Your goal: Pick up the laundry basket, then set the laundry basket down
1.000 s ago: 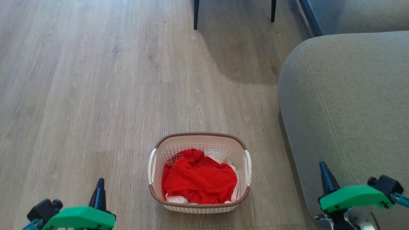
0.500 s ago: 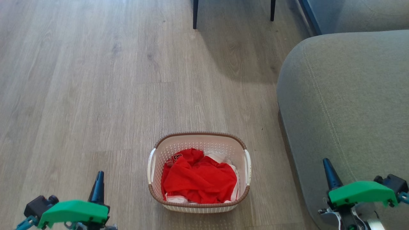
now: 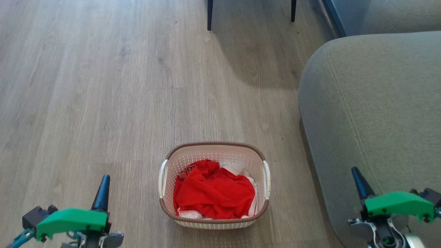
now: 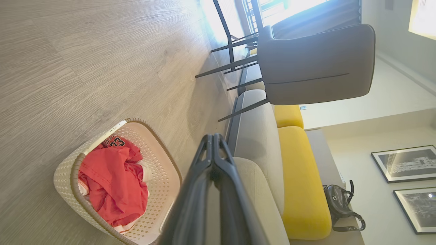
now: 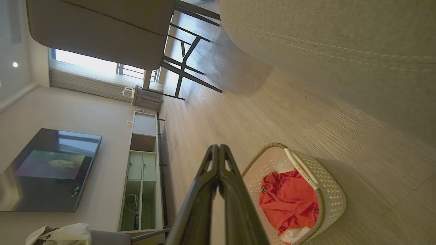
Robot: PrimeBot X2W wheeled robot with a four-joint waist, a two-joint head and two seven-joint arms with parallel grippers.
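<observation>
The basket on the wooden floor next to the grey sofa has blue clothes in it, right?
Not quite. The clothes are red, not blue, as the head view shows. The rest holds: the laundry basket stands on the wooden floor next to the grey sofa.

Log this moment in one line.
cream perforated plastic laundry basket on floor, unheld | left gripper shut, apart | right gripper shut, apart
</observation>
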